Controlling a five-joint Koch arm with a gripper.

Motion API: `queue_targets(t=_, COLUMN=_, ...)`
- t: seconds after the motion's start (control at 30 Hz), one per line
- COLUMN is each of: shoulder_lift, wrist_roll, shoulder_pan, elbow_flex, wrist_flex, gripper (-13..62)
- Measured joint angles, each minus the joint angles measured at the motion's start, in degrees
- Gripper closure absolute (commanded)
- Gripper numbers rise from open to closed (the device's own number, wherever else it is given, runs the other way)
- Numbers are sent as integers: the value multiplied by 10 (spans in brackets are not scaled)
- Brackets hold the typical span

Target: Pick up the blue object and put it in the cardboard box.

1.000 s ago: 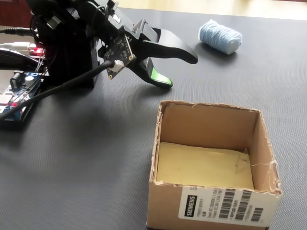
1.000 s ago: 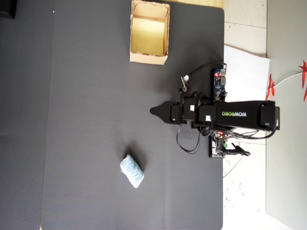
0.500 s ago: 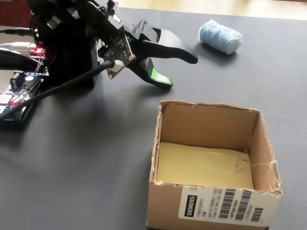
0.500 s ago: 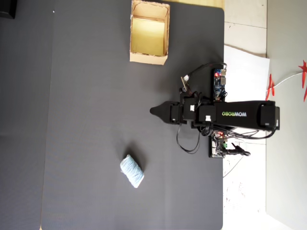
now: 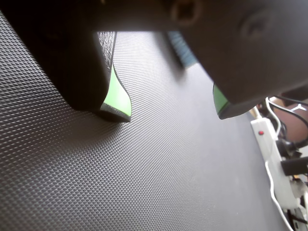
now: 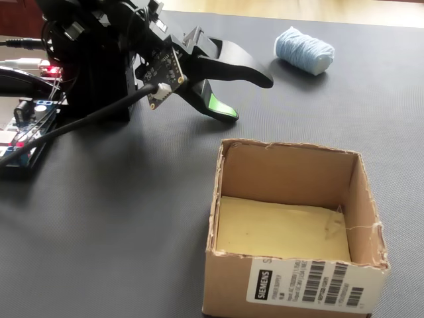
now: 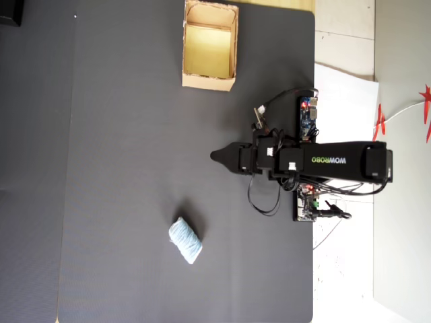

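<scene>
**Hand empty and apart, blue bundle and box both untouched**

Hand (image 6: pixel 248 96): black, green-lined tips. In the wrist view the two tips stand clearly apart with bare mat between them; one tip rests on or just above the mat, casting a close shadow, the other sits higher. Nothing between the jaws. In the fixed view the upper jaw reaches out long and curved, the lower one angles down with its green pad (image 6: pixel 220 106) showing. The gap looks moderate, not wide.

Blue object (image 6: pixel 303 50): pale blue ribbed roll, lying on its side on the dark mat (image 6: pixel 119 212), beyond the hand and well apart from it in the fixed view. In the overhead view the blue object (image 7: pixel 184 240) lies low in the picture, left of the arm's tip, free of any contact.

Cardboard box (image 6: pixel 368 199): open, no flaps, yellowish floor bare, white barcode label on its near wall in the fixed view. In the overhead view the cardboard box (image 7: pixel 209 82) sits near the top edge of the mat, well apart from the bundle, with the hand (image 7: pixel 215 156) roughly between them.

Arm (image 7: pixel 337 161): black, stretched level across the counter's right edge, with circuit boards (image 7: pixel 307 118) and cables beside its base. White power strip (image 5: pixel 274 159) at the wrist view's right edge.
</scene>
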Motion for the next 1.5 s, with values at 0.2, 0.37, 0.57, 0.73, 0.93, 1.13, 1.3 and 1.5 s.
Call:
queue_targets(t=0.2, shoulder_lift=0, wrist_roll=1, shoulder_pan=-29, elbow_flex=0, wrist_flex=0, gripper=154)
queue_targets(t=0.37, shoulder_lift=0, wrist_roll=19, shoulder_pan=-57, elbow_flex=1, wrist_flex=-3, gripper=154)
queue_targets(t=0.57, shoulder_lift=0, wrist_roll=42, shoulder_pan=-134, elbow_flex=1, wrist_flex=-14, gripper=154)
queue_targets(t=0.73, shoulder_lift=0, wrist_roll=64, shoulder_pan=-191, elbow_flex=0, wrist_flex=-18, gripper=155)
queue_targets(t=0.93, shoulder_lift=0, wrist_roll=117, shoulder_pan=-236, elbow_flex=-1, wrist_flex=-18, gripper=156)
queue_targets(t=1.13, shoulder_lift=0, wrist_roll=120, shoulder_pan=-287, elbow_flex=-8, wrist_flex=-18, gripper=156)
queue_targets(t=1.3, shoulder_lift=0, wrist_roll=120, shoulder_pan=-313, elbow_flex=-17, wrist_flex=-18, gripper=155)
queue_targets(t=1.5, shoulder_lift=-4, wrist_roll=121, shoulder_pan=-323, elbow_flex=-169, wrist_flex=44, gripper=163)
